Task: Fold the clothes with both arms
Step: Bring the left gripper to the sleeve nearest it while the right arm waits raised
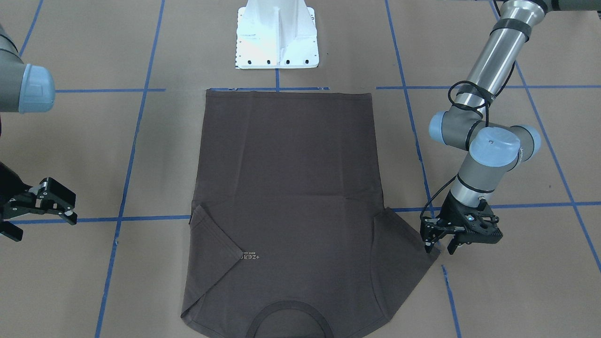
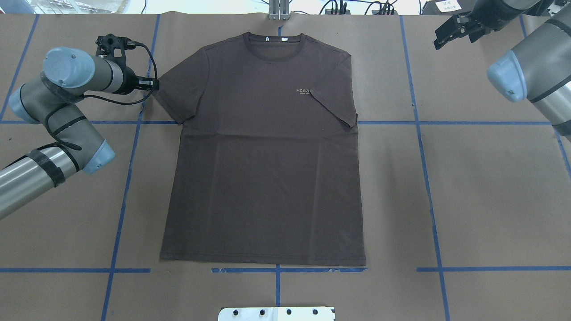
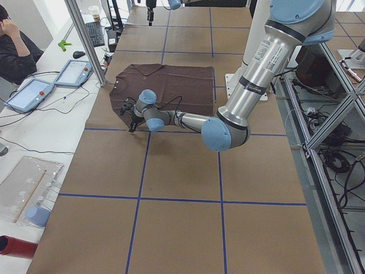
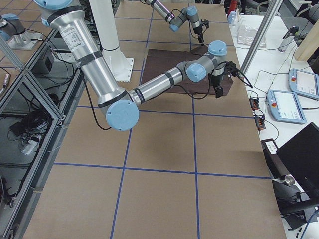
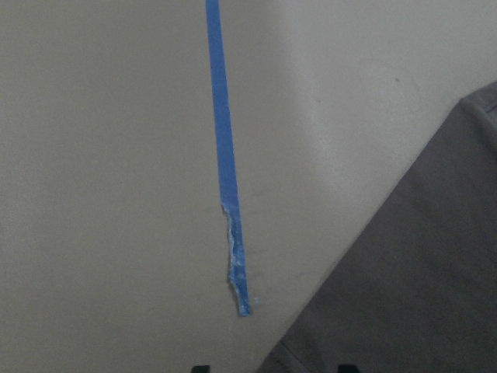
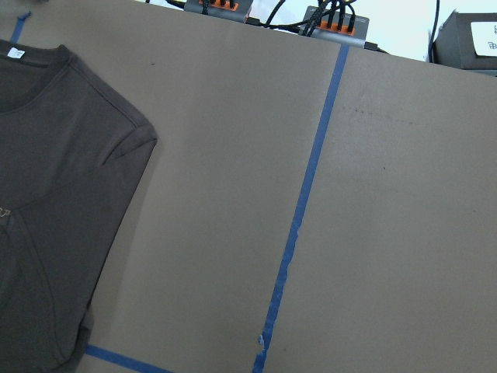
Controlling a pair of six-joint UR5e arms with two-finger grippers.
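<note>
So you've got the T-shirt point(image 2: 263, 178) lying flat and face up in the middle of the table point(image 2: 490, 187), hem toward the robot's base and collar on the far side. The sleeve on the robot's right point(image 2: 334, 104) is already tucked in over the chest, partly covering the lettering. The sleeve on the robot's left point(image 2: 171, 100) is the one left spread out on the paper.

My read is you're on the second sleeve fold. The left gripper point(image 1: 440, 246) is down at the table, right at the outer tip of that open sleeve. Its fingers are apart: one sits at the cloth edge, the other is off on bare paper, and nothing is pinched yet. In the left wrist view the sleeve hem runs between the two fingertips.

The right gripper point(image 2: 453, 38) is parked well away past the shirt's far corner, up off the table. Its fingers look apart too, and it's holding nothing.

For the next move, I'd say you need to get the sleeve corner properly between the jaws and pinch it. Then lift a little and carry it inward across the chest to match the other side. Watch you only grab the sleeve layers and don't drag the body of the shirt along.
</note>
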